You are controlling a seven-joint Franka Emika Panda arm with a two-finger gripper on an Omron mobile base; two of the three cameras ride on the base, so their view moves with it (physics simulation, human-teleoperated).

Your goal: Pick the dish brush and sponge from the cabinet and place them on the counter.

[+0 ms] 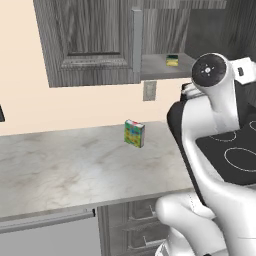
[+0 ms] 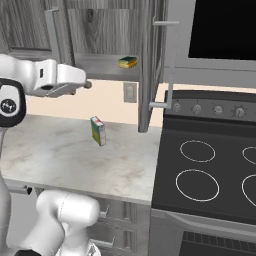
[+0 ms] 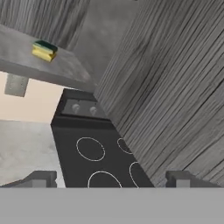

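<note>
The sponge (image 1: 172,60) (image 2: 128,62) (image 3: 44,50), green on top and yellow below, lies on the grey shelf (image 2: 100,67) inside the open cabinet (image 1: 90,45). The dish brush is out of view. My gripper (image 3: 112,180) is open, its two tips far apart with nothing between them. It hangs in front of the cabinet, at about shelf height and well short of the sponge. Its white hand (image 2: 62,77) shows at the left, above the counter (image 1: 75,165) (image 2: 65,155). The open right cabinet door (image 3: 175,87) stands close on the hand's right side.
A multicoloured box (image 1: 134,133) (image 2: 98,130) stands upright on the counter near the wall. A wall outlet (image 1: 149,90) (image 2: 130,92) sits under the shelf. The black stovetop (image 2: 210,170) (image 3: 96,153) adjoins the counter on the right.
</note>
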